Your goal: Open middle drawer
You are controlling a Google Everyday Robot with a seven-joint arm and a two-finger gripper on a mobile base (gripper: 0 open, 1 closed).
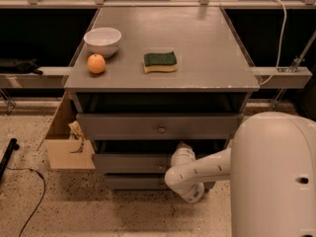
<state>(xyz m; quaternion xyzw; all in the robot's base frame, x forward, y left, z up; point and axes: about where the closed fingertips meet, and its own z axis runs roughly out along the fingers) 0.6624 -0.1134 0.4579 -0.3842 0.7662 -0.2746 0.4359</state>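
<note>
- middle drawer (129, 162): flat grey front in the lower centre of the frame, second of three stacked fronts.
- narrower than the top drawer front (123, 126), wider than the bottom drawer front (133, 182).
- front is upright and level, with a dark gap along its top edge.
- its right part is hidden behind my arm (207, 169).
- can't tell how far out it is.
- my gripper (183, 148): at the front's top edge near centre, tucked into that gap.

no text can be read; gripper (181, 147) at middle drawer (131, 162).
</note>
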